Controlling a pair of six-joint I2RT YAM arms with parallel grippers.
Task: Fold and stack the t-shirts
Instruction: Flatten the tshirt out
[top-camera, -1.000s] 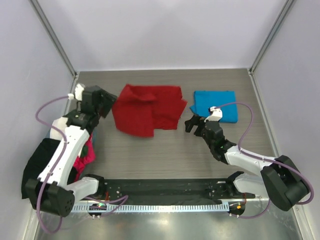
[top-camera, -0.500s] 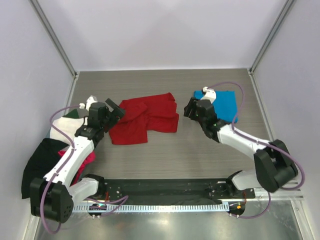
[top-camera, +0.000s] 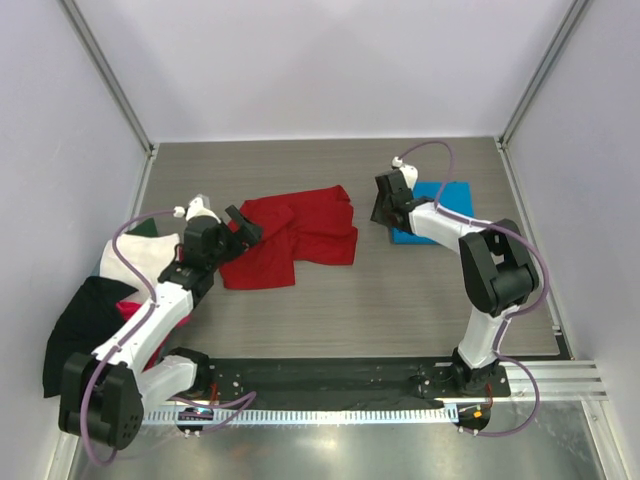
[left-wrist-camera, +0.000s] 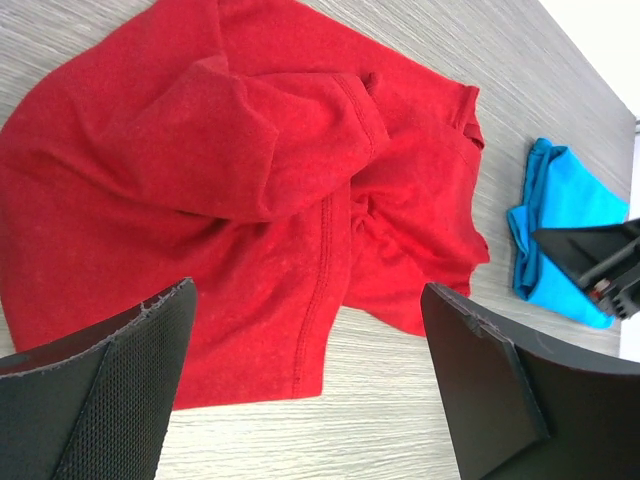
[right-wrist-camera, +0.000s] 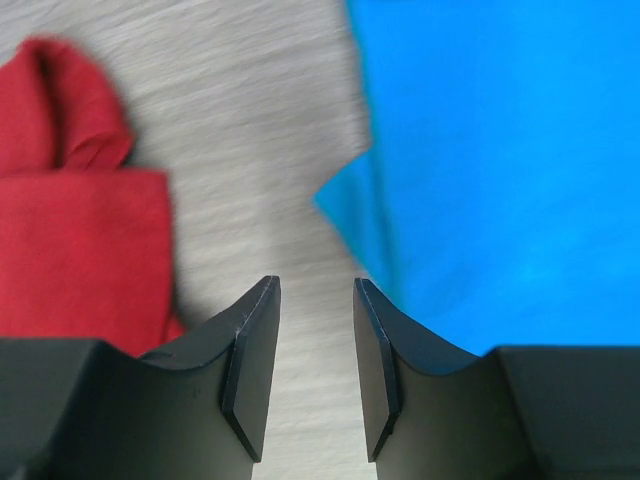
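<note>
Crumpled deep red cloth t-shirt (top-camera: 295, 235) (left-wrist-camera: 250, 180) sits mid grey wood-grain tabletop (top-camera: 400, 300). Left gripper (top-camera: 240, 222) (left-wrist-camera: 310, 340) at its left edge, jaws wide apart, empty. Folded bright blue cloth t-shirt (top-camera: 455, 197) (right-wrist-camera: 500, 150) lies right of red, not touching. Right gripper (top-camera: 385, 205) (right-wrist-camera: 315, 300) at blue's left edge, jaws slightly apart, holding nothing.

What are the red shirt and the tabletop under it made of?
Red t-shirt: seemingly a soft, matte, cotton-like knit, judging by its slack folds and stitched seams. Table: grey wood-grain surface, probably laminate rather than timber, with streaky grain and a smooth, low sheen.
</note>
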